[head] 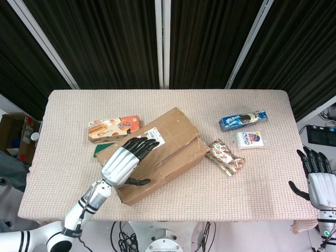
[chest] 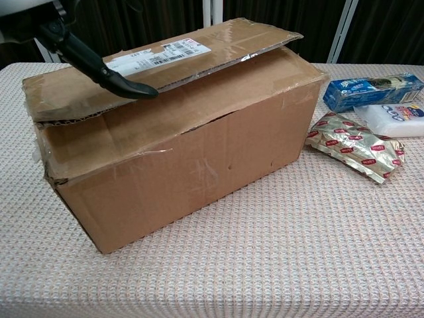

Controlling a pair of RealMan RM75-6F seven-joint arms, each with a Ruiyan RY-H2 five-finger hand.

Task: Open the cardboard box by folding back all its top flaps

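While the cardboard box (head: 155, 152) sits in the middle of the tabletop (head: 262, 184) with its top flaps lying nearly flat, the left hand (head: 126, 160) is over the box's near end. Its fingers (head: 144, 144) are spread out and hold nothing. From the chest view, one dark fingertip (chest: 129, 89) shows right at the edge of the top flap (chest: 199, 56), which is lifted a little. Far to the right of the box, past the tabletop's edge, the right hand (head: 317, 178) is spread and holds nothing
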